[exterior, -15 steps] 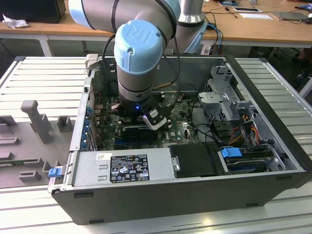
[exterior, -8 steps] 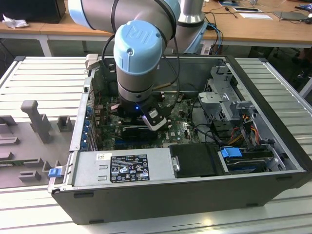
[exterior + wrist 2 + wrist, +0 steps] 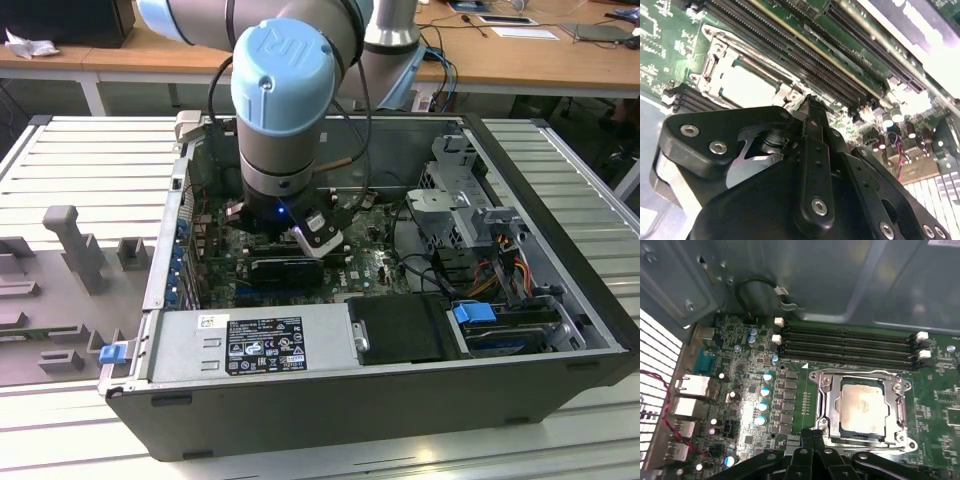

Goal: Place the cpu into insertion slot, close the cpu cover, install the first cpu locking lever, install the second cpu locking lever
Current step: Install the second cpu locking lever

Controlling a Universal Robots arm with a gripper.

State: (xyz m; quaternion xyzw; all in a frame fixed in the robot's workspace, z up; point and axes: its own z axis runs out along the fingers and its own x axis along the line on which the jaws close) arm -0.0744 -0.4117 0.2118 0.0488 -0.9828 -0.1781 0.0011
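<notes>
So the big open PC case (image 3: 560, 300) is lying flat on the slatted worktop (image 3: 90, 160), and the arm (image 3: 285, 90) is reaching down at a slant into it over the green motherboard (image 3: 740, 410). Using the insertion slot (image 3: 816, 395) as the reference: the long black memory slots (image 3: 850, 347) run just beside it. The cpu cover (image 3: 829, 405) looks folded down over the socket, and the cpu (image 3: 862, 407) sits inside the cover's cut-out, flat, so I'd say seating the chip and closing the cover are done. The locking levers (thin bits, hard to make out) I can't judge. The tool (image 3: 810, 102) hangs right at the socket's edge, fingers pinched together, nothing in them that I can see.
</notes>
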